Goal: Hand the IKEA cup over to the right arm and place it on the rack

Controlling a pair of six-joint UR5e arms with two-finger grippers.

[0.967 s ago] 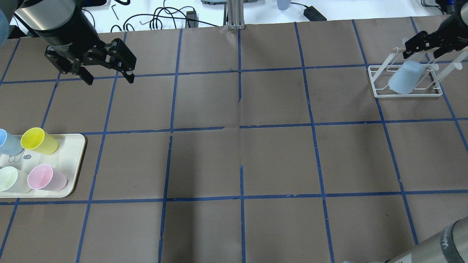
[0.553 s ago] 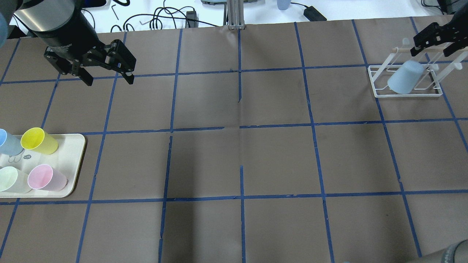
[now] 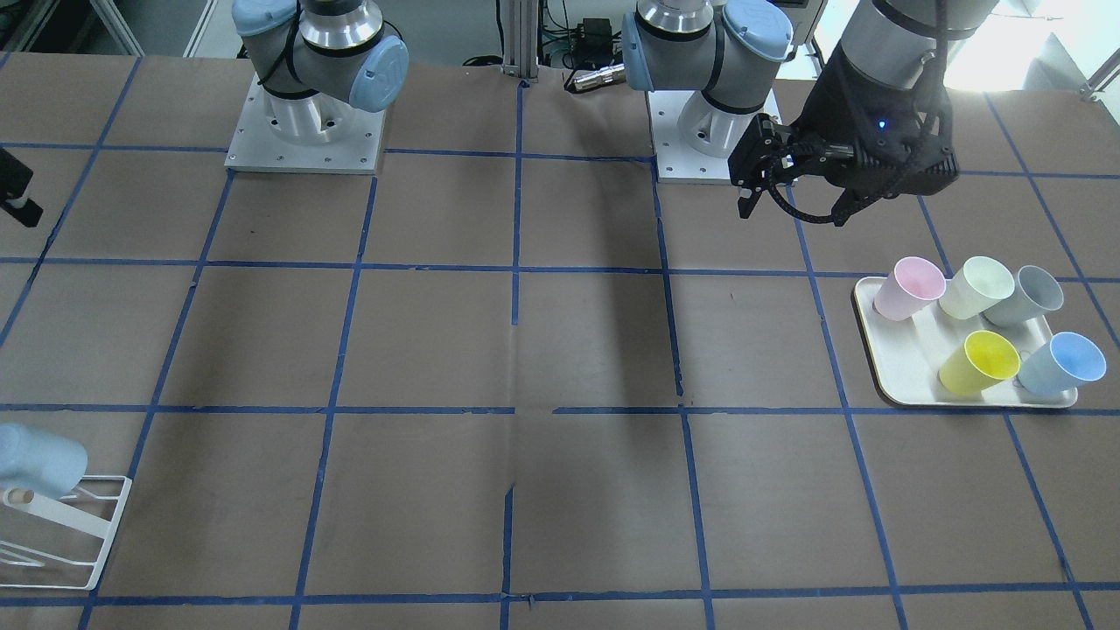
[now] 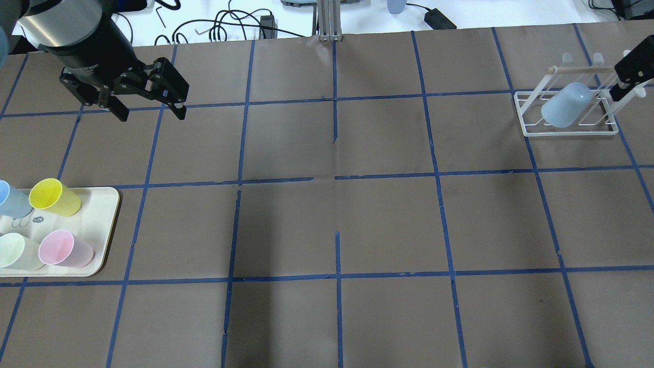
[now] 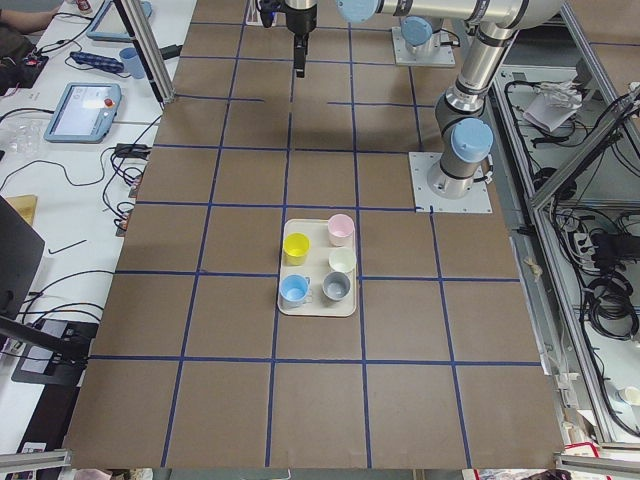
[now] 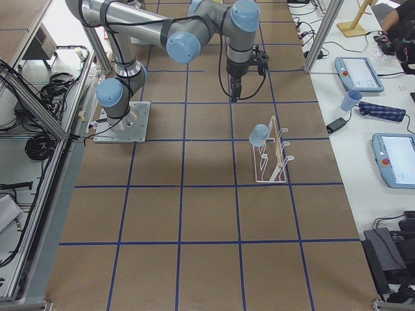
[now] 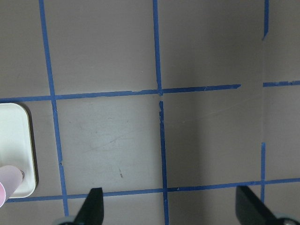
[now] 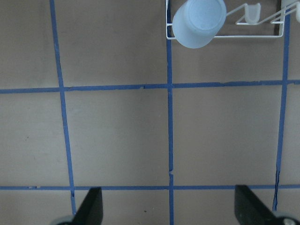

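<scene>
Pale blue cup (image 4: 564,106) hangs inverted and tilted on peg of white rack (image 4: 567,133), right end of worktop (image 4: 327,225). Right fingers (image 8: 93,206) apart, empty, well above and away from rack, not touching. Left fingers (image 4: 121,108) apart, empty, above bare worktop, well apart from tray (image 4: 99,214). Tray carries yellow cup (image 4: 53,197), pink cup (image 4: 65,249), second blue cup (image 4: 10,199).

Yellow cup (image 3: 978,361) and pink cup (image 3: 910,289) stand on cream tray (image 3: 904,360).

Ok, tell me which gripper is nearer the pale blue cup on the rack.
Right. The right gripper hangs high up, away from the rack and the pale blue cup; the left gripper is far off toward the opposite end of the table.
</scene>
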